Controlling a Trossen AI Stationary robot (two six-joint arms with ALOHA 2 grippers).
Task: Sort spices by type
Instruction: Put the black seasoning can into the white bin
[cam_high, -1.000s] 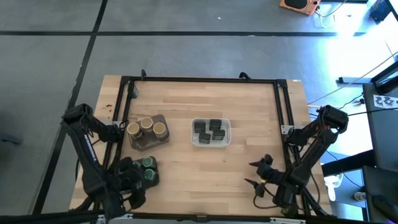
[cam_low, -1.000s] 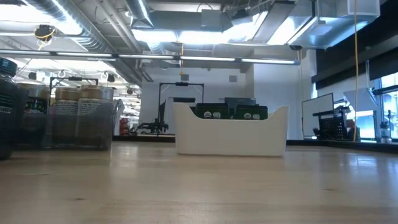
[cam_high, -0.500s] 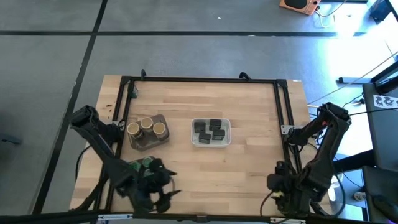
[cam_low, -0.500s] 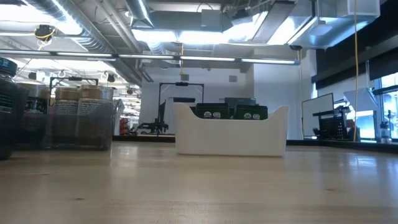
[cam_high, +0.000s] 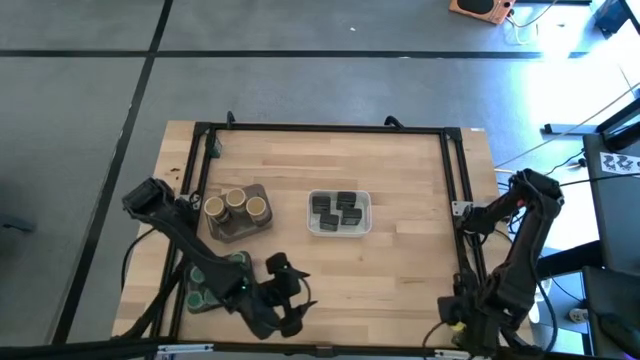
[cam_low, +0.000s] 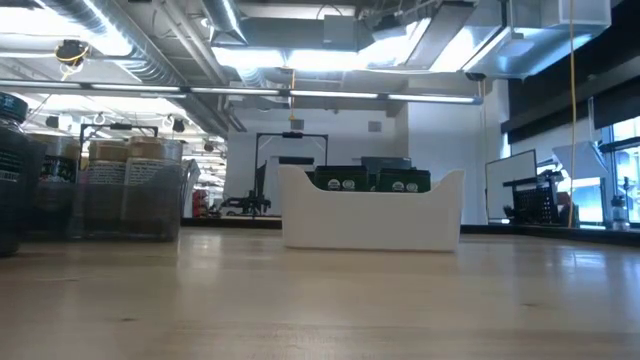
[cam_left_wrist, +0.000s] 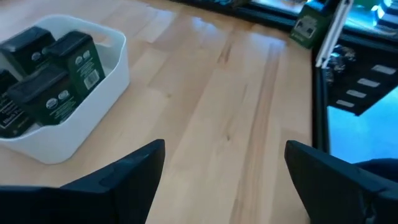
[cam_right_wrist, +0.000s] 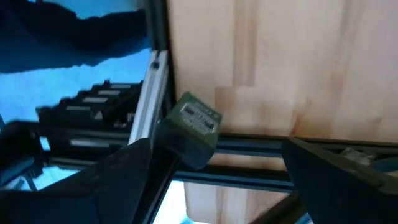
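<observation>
With the spices sorted, draw your empty left claw, fingers apart, off the table's near edge, clear of the green-lidded jars; the right claw, also spread, waits at the near right corner.

Two dark fingers stand wide apart over the wooden tabletop edge, black frame rails, and possibly a green connector block.

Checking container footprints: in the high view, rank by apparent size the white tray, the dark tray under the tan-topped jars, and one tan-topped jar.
1-2. White tray and dark tray: too alike to rank.
3. Tan-topped jar: clearly smallest.
</observation>
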